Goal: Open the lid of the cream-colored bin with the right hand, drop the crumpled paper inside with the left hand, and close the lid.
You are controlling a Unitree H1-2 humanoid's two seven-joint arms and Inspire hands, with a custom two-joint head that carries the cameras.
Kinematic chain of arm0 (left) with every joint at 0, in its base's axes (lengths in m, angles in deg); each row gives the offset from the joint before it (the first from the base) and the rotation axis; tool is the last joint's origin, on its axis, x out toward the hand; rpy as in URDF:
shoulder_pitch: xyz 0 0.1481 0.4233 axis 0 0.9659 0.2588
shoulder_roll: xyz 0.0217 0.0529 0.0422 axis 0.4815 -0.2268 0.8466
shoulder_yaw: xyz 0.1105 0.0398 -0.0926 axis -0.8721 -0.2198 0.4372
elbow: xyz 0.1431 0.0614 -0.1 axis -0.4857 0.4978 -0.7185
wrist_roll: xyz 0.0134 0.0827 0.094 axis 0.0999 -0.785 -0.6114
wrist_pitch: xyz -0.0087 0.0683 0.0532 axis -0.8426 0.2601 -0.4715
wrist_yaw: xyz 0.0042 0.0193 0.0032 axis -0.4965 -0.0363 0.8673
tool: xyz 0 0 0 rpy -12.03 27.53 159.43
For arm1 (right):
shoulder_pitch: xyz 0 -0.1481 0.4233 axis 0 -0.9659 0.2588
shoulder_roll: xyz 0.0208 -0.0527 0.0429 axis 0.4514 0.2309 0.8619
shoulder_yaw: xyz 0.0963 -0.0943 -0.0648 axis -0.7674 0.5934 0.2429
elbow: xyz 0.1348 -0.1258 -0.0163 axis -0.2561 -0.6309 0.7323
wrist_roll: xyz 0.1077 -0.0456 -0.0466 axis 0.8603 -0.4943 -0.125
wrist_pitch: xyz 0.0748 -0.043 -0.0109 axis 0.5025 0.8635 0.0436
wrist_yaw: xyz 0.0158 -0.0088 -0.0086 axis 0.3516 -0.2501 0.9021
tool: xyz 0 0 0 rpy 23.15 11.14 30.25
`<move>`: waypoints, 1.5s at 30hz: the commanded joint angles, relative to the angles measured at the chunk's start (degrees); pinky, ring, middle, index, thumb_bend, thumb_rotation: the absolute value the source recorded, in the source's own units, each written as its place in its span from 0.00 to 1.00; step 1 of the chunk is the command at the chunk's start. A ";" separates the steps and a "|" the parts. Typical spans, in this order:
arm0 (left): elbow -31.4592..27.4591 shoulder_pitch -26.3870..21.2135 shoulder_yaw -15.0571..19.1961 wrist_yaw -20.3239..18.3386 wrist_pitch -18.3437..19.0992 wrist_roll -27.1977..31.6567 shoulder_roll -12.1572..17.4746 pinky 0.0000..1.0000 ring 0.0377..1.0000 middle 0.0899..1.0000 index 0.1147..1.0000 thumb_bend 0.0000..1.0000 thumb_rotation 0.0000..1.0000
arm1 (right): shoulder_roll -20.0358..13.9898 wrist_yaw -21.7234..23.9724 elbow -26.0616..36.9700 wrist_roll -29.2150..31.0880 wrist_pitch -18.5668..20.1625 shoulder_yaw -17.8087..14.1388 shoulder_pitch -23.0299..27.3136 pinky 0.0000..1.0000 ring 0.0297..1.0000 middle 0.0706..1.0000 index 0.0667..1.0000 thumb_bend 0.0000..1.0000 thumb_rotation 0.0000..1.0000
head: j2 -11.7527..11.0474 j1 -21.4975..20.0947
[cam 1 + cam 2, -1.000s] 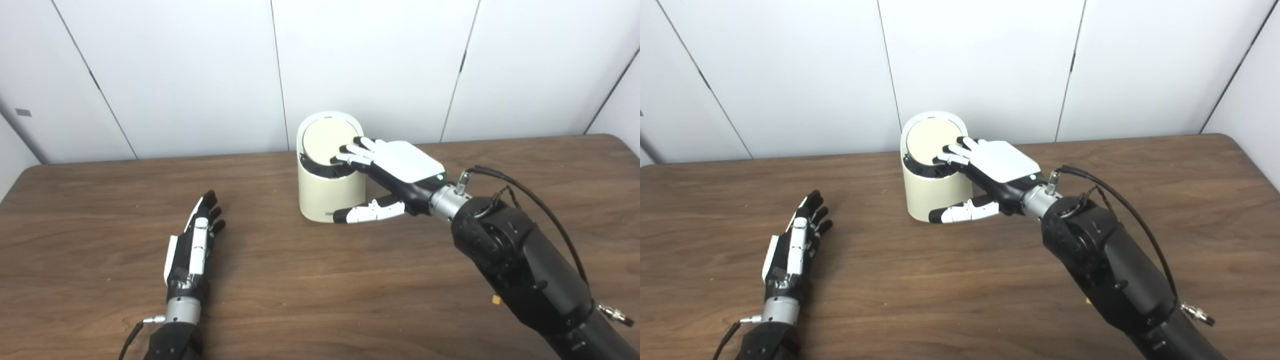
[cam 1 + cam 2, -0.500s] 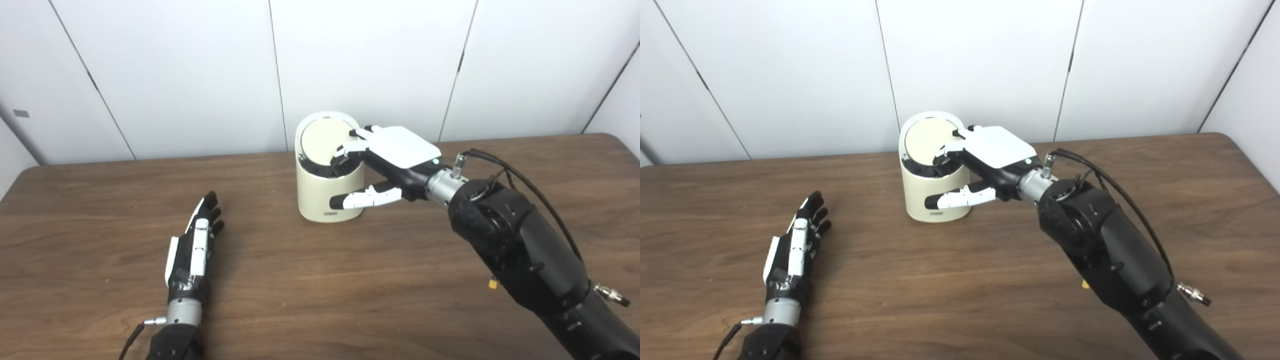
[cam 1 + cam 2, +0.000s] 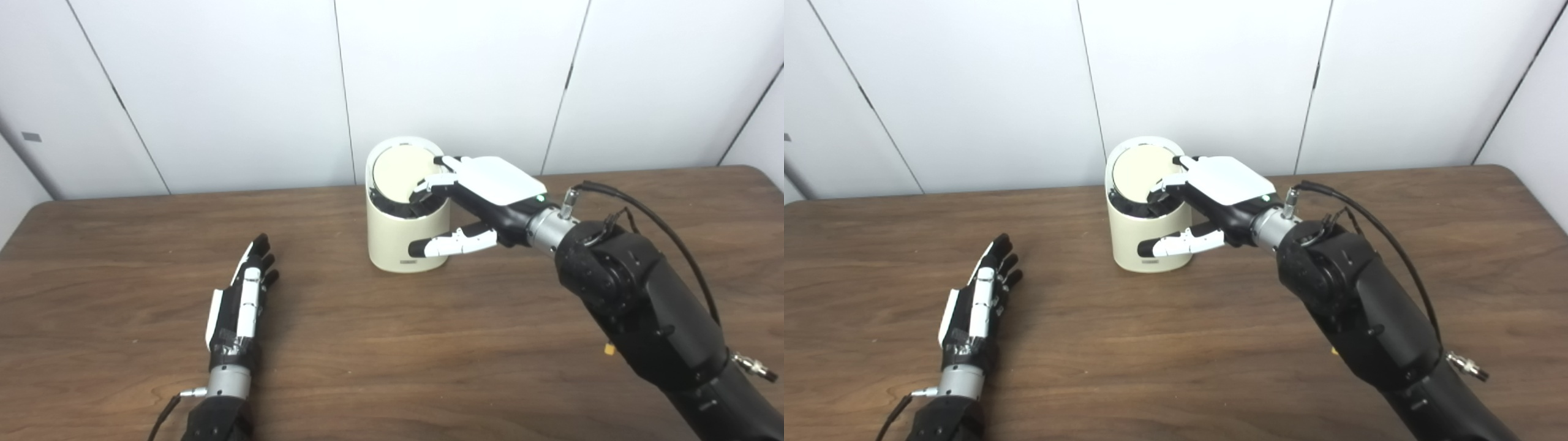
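Nearest, left robot hand: left robot hand (image 3: 240, 306) lies low over the table (image 3: 392, 355), fingers straight and a little apart, holding nothing.
Crumpled paper: none to be seen anywhere, neither in that palm nor on the wood; my guess is it already sits inside the bin, though I cannot see in to confirm.
Table surface: dark brown wood grain, smooth with a dull sheen, rounded far corners.
Right arm: bulky black casing with a thin black cable looping over the forearm and a bright metal wrist collar.
Right robot hand: right robot hand (image 3: 474, 199) has a glossy white back plate and black-and-white fingers; the fingers curl down onto the near right edge of the lid, while the thumb stretches along the bin's front wall lower down. It is closed loosely about the bin's top edge rather than gripping anything free.
Cream-colored bin: cream-colored bin (image 3: 395, 236) stands toward the far side of the table, close to the wall; a plain upright cylinder, matte, hard plastic by the look of it.
Lid: lid (image 3: 399, 166) is a flat round disc in a paler white ring, tilted up at the back, with a dark gap showing under its front edge.
Progress: judging by the empty left palm and the pressing fingers, only closing the lid remains.
Backdrop: flat white wall panels (image 3: 245, 86) with thin dark seams.
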 commanded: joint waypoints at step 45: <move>-0.09 0.04 0.33 -1.95 0.69 2.05 1.41 0.96 0.97 0.98 0.96 0.42 0.76 | 8.77 -24.07 -5.58 27.96 -8.65 -24.21 -17.68 0.93 0.95 0.95 0.95 0.50 1.00 | -0.36 -0.49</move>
